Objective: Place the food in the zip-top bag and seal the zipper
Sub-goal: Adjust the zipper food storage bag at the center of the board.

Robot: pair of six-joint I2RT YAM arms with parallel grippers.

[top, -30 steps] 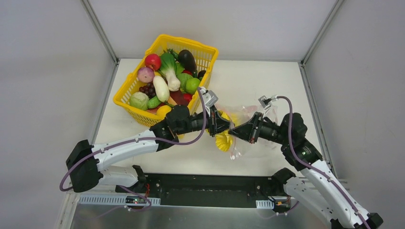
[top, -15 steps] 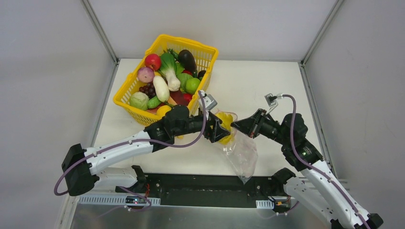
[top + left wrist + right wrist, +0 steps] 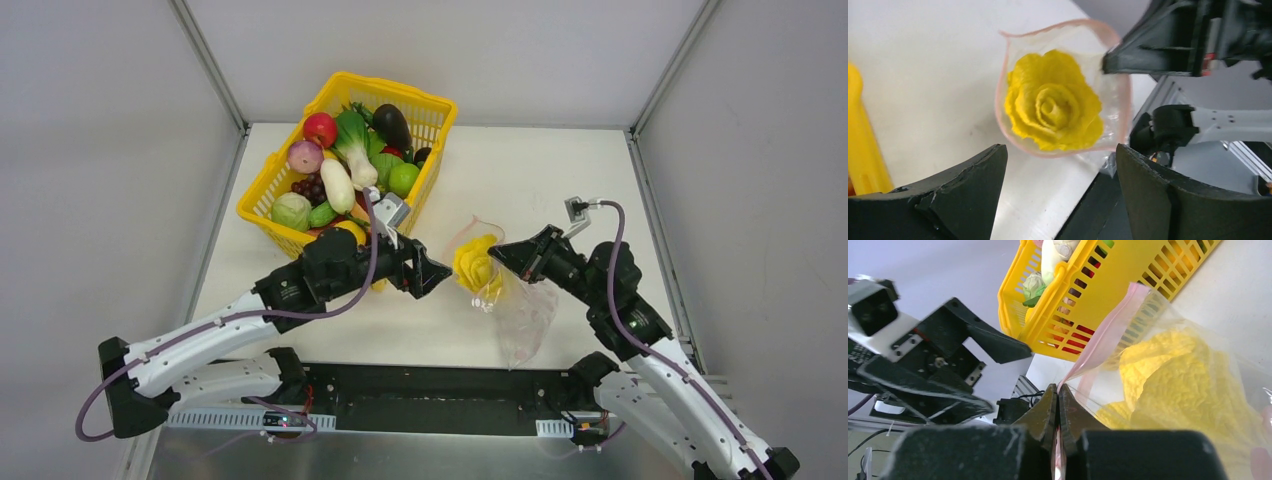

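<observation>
The clear zip-top bag (image 3: 522,310) hangs from my right gripper (image 3: 497,253), which is shut on its pinkish zipper strip (image 3: 1113,320) at the mouth. A yellow ruffled cabbage (image 3: 476,262) sits inside the bag's open mouth, seen head-on as the cabbage (image 3: 1053,107) in the left wrist view. My left gripper (image 3: 434,273) is just left of the bag, apart from it, open and holding nothing. The rest of the food, including a red apple (image 3: 320,129), white radish (image 3: 338,184) and green lime (image 3: 403,178), lies in the yellow basket (image 3: 262,186).
The basket stands at the back left of the white table (image 3: 520,170), close behind the left arm. Grey walls with metal posts (image 3: 212,68) enclose the table. A black rail (image 3: 430,385) runs along the near edge between the arm bases.
My left gripper opened and drew back to the left. The cabbage now sits in the bag, which the right gripper has shifted slightly.
</observation>
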